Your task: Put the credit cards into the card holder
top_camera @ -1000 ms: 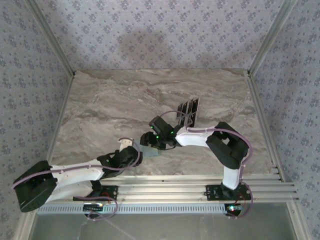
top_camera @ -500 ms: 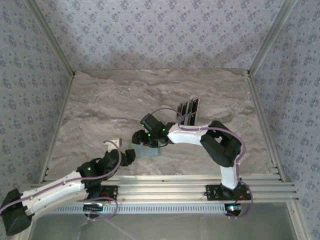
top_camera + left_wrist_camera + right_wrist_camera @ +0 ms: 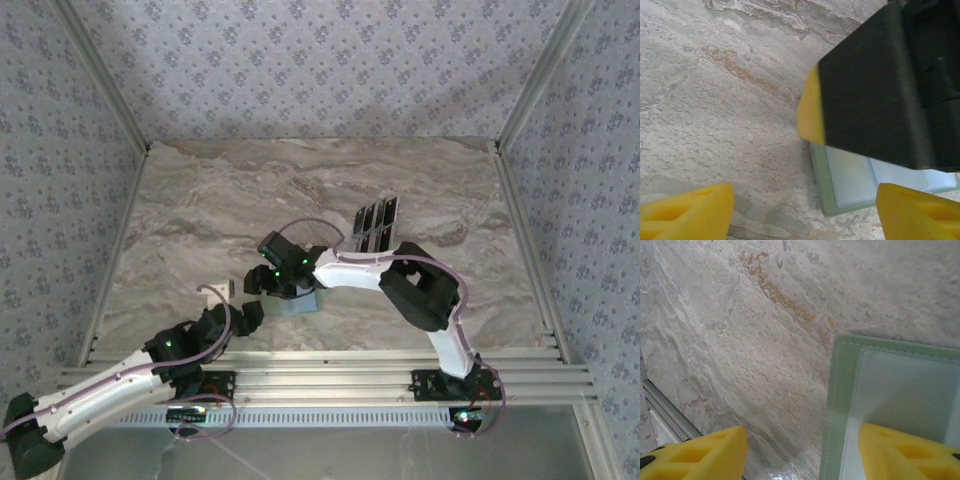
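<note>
Collision is risked where the left fingers (image 3: 685, 210) and right fingers (image 3: 900, 450), both spread wide and empty, are crowded beside the card holder (image 3: 840, 405), which could be shoved askew.

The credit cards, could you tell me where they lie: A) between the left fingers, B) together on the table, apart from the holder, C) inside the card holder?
B: the credit cards lie grouped on the table, well clear of the card holder.
</note>
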`<action>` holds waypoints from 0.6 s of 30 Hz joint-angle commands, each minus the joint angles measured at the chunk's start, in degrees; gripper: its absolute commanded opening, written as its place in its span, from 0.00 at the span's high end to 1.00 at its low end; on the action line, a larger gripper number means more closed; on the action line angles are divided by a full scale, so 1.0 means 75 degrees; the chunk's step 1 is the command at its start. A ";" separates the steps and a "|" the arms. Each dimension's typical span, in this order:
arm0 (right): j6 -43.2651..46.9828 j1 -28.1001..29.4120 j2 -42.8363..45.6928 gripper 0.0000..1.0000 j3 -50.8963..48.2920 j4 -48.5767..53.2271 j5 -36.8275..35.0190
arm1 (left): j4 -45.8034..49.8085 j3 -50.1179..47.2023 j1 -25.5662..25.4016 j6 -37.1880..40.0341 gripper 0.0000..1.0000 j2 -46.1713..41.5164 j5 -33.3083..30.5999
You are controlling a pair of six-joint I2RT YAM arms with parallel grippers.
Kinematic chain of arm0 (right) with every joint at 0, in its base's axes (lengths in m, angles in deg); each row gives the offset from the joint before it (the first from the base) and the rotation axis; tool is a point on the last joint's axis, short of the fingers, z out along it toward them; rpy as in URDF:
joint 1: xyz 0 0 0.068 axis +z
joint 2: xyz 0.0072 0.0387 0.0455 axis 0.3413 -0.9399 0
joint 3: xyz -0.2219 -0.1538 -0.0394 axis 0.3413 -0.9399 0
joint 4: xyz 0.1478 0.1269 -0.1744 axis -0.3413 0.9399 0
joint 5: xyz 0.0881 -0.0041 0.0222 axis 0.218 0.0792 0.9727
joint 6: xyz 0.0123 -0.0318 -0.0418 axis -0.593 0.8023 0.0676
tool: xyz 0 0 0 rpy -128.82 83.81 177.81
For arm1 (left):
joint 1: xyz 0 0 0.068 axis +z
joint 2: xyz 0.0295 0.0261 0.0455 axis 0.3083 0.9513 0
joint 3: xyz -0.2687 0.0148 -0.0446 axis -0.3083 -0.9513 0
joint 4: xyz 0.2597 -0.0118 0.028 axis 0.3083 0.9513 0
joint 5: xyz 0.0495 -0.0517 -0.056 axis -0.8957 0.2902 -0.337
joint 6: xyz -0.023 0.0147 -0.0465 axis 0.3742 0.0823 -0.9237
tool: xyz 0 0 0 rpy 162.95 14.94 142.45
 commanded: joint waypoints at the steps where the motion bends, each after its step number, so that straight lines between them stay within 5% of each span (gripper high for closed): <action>1: 0.0104 0.0058 -0.0303 0.38 0.0535 0.0228 0.0197 | 0.0216 0.0170 0.0049 -0.0007 0.25 -0.0163 -0.0187; 12: 0.0770 -0.0090 -0.0210 0.37 0.2295 0.0670 0.0557 | 0.0410 0.0205 0.0049 -0.0033 0.26 -0.0410 -0.0194; 18: 0.1265 -0.0573 0.1018 0.37 0.1497 0.1465 -0.0120 | 0.0313 0.0343 0.0087 -0.0061 0.25 -0.0043 -0.0196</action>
